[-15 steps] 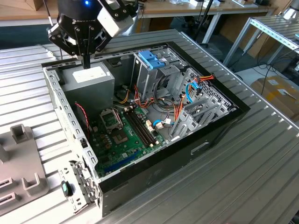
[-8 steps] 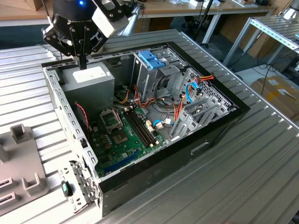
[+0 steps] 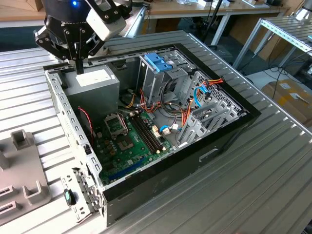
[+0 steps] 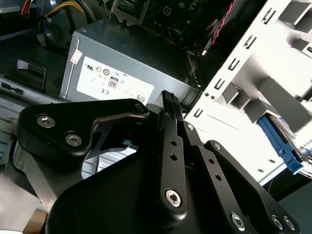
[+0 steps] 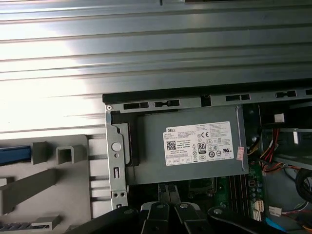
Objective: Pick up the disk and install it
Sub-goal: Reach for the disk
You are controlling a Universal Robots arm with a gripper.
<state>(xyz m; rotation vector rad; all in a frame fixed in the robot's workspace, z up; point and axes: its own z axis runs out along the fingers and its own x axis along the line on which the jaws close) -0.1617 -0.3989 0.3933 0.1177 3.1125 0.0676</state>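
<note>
Jaws closed, empty, above power supply [image 3: 95, 84] in case [image 3: 195, 168].

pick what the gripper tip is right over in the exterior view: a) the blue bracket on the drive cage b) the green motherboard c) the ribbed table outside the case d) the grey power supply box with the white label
d: in the exterior view the gripper points straight down at the grey power supply box, and the second wrist view shows that box's white label just past the gripper.
</note>
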